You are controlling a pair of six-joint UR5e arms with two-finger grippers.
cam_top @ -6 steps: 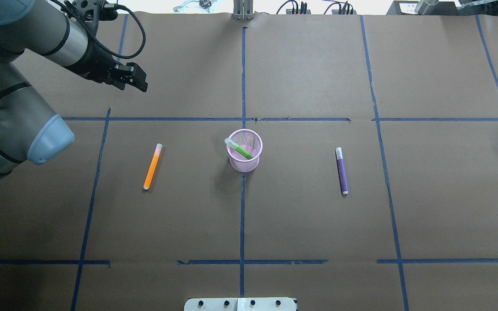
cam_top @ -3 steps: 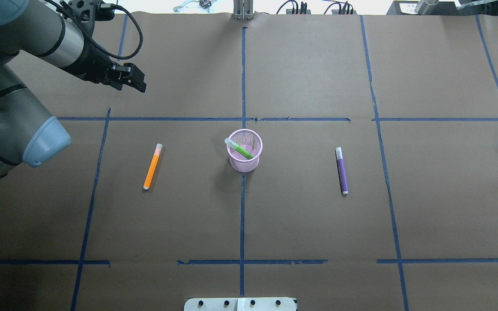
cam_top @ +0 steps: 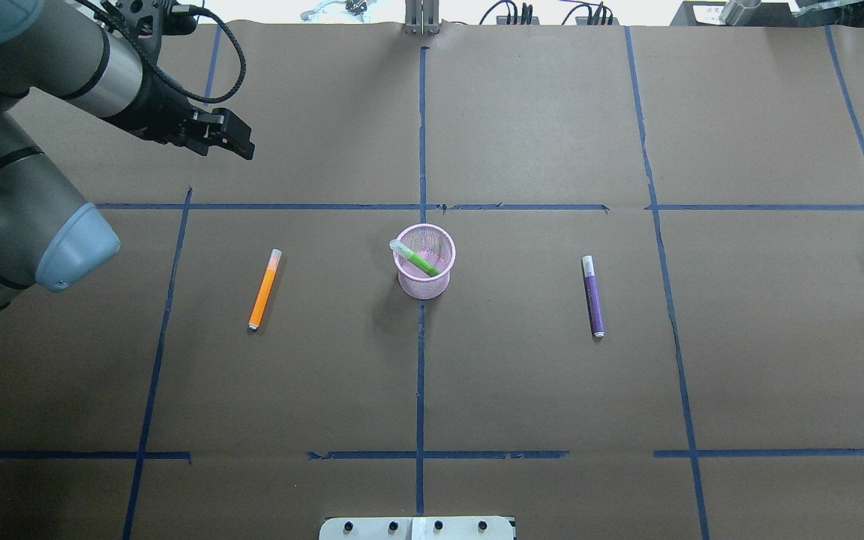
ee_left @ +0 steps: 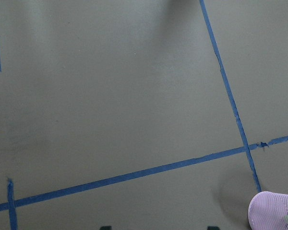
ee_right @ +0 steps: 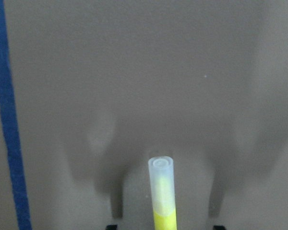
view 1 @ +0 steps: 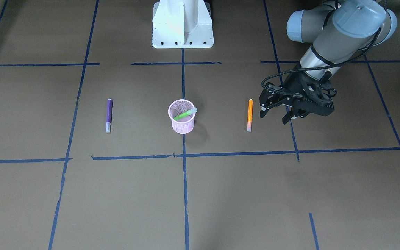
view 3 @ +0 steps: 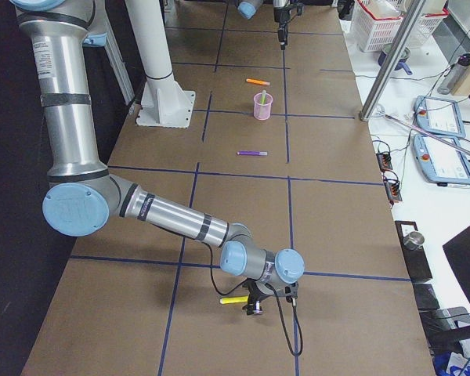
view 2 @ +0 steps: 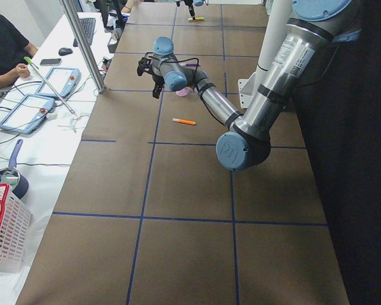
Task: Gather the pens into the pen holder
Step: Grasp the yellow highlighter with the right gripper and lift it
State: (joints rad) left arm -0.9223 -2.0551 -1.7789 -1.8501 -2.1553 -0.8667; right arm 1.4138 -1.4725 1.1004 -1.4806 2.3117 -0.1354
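The pink mesh pen holder [cam_top: 423, 286] [view 1: 182, 127] stands at the table's middle with a green pen [cam_top: 418, 259] leaning inside it. An orange pen [cam_top: 263, 290] [view 1: 250, 114] lies flat to its left, and a purple pen [cam_top: 593, 297] [view 1: 108, 114] lies flat to its right. My left gripper [cam_top: 243, 146] [view 1: 275, 117] hovers open and empty, beyond the orange pen. Off the overhead view, my right gripper [ee_right: 162, 226] [view 3: 253, 307] is open low over the table, and a yellow pen [ee_right: 162, 196] [view 3: 233, 299] lies between its fingertips, untouched.
Blue tape lines [cam_top: 421, 135] divide the brown paper table cover into squares. The robot's white base [view 1: 182, 24] stands at the table's near edge. A metal post [view 3: 392, 55], tablets and a person's seat lie past the far edge.
The left arm's elbow has drifted slightly left and the left gripper has barely shifted. The pens and the pen holder have not moved.
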